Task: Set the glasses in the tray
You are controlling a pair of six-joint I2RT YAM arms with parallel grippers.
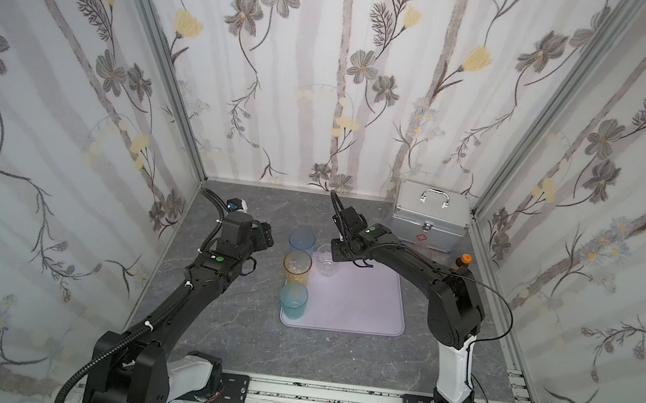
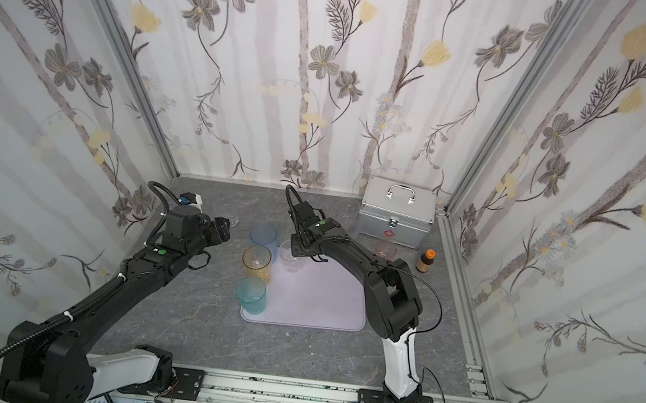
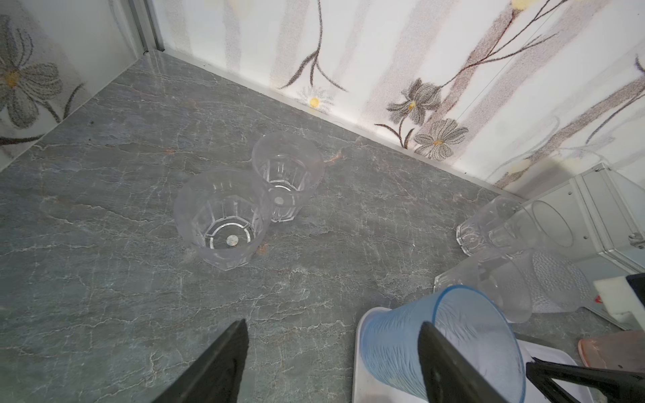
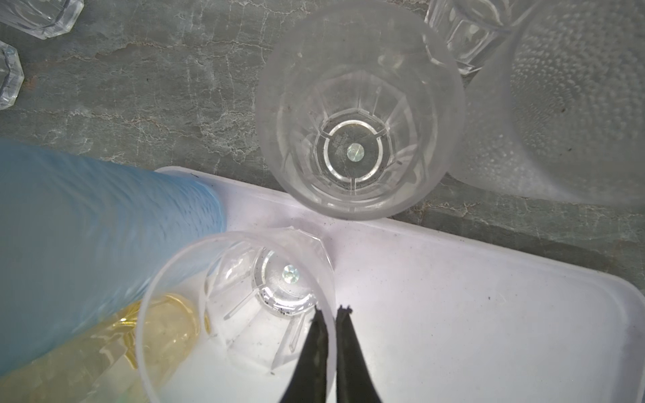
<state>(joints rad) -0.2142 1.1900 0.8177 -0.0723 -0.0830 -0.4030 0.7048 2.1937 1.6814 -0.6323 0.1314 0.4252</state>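
Clear faceted plastic tumbler (image 4: 244, 314) was pinched at its rim by the right hand (image 4: 331, 310), one finger inside, on a corner of the flat pale lilac tray (image 4: 453, 314). Best move, I judged: seat it flat, clear of the tall blue tumbler (image 4: 87, 226) beside the hand, then release. Left hand (image 3: 331, 323) hung spread.

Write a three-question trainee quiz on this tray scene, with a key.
1. True or false: the left hand holds a glass.
2. Which tumbler in the lilac tray stands nearest the robot's base? A blue, B amber, C teal.
3. What does the right hand pinch?
Key: 1 false, it is open and empty. 2 C, the teal tumbler. 3 The rim of the clear faceted glass.
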